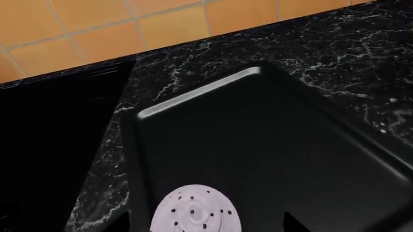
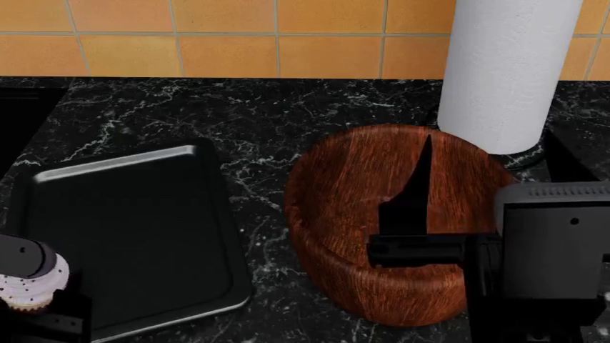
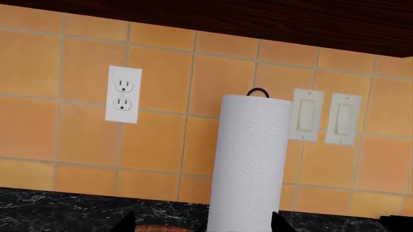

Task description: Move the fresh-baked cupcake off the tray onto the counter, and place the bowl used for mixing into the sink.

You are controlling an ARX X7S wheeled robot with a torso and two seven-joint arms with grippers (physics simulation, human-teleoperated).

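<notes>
Black white-veined marble counter (image 2: 286, 121), orange tile wall (image 2: 238, 43); frosted sprinkled cupcake (image 2: 28, 286) at left gripper, both grips unreadable.

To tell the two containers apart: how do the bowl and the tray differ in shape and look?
The bowl is round, deep and reddish-brown wood with visible grain; the tray is flat, rectangular and dark, with a thin shiny rim. The bowl lies beside the paper towel roll; the tray lies left. Both rest on the counter.

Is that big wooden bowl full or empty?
Empty. The head view shows bare wood grain inside the bowl, with only the right hand's dark finger over it.
</notes>
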